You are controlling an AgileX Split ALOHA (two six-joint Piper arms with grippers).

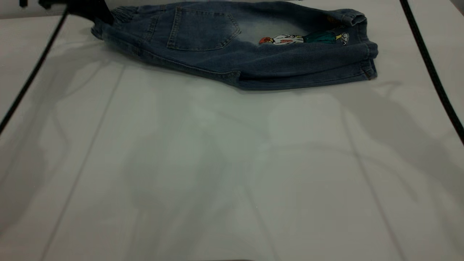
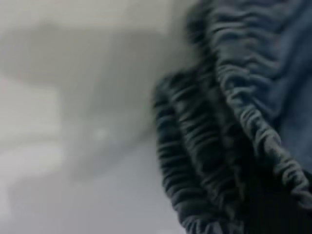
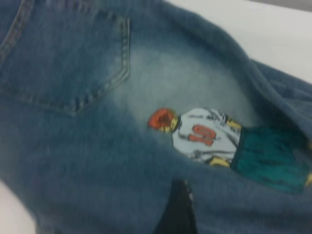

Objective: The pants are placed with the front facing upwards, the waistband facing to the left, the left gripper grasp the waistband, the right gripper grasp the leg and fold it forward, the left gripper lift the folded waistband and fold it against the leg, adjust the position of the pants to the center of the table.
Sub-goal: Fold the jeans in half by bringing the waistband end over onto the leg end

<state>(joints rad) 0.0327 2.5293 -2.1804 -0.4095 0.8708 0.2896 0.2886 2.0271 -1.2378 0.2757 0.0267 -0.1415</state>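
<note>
The blue denim pants [image 1: 232, 54] lie at the far edge of the table [image 1: 217, 163], folded lengthwise, with a pocket [image 1: 201, 29] and a cartoon-figure print [image 1: 304, 38] facing up. The ruched waistband [image 1: 123, 14] is at the left end. My left gripper [image 1: 92, 12] sits on that end, shut on the waistband [image 2: 195, 146], which hangs bunched close to the left wrist camera. My right gripper [image 3: 178, 214] shows only as a black tip over the denim of the leg, below the print [image 3: 219, 141]. It is out of the exterior view.
A black cable [image 1: 431, 69] runs down the right side of the table and another [image 1: 29, 79] down the left side. The wide white tabletop stretches from the pants to the near edge.
</note>
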